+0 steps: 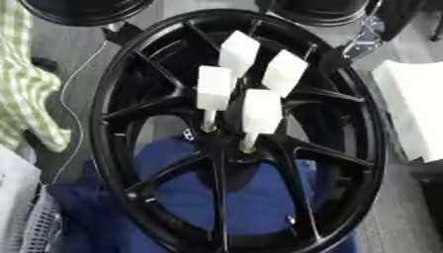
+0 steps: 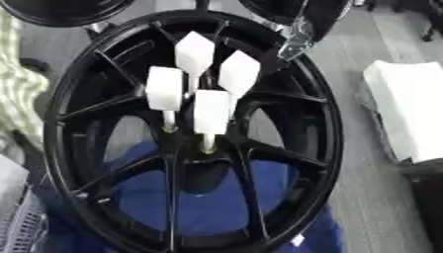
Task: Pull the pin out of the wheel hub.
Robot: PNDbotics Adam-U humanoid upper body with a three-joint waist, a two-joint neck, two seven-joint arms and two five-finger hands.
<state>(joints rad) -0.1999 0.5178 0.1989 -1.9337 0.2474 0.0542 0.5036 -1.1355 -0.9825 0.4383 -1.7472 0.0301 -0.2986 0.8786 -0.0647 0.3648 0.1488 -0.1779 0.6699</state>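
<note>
1. You have the black wheel hub [image 1: 238, 128] filling most of your view, its spokes running out from a centre that sits a little above the middle of the picture. It rests over a blue cloth [image 1: 251, 192] that shows through the lower spokes.

2. Four pins stand in a tight cluster at the centre. Each has a white block-shaped head on a thin pale stem. The nearest pin [image 1: 259, 112] and the one to its left [image 1: 214, 89] show their stems going down into the hub; the two farther pins [image 1: 239, 53] [image 1: 285, 72] sit behind them, their stems mostly hidden.

3. Only your right hand shows in the eye views, and you cannot tell from here whether it is open or closed. The silvery, shiny part [image 2: 297, 34] at the upper right rim belongs to that hand.

4. Judge the hub as heavy and stiff; it should stay put while you pull. The pins look light and rigid, though the stems seem slim enough to bend if you lever them sideways.

5. Take hold of a white head, on two opposite flat faces, and not the stem. The nearest pin is the easiest to reach without knocking its neighbours, which stand just beside it.

6. Pull straight along the stem's line, away from the hub.
</note>
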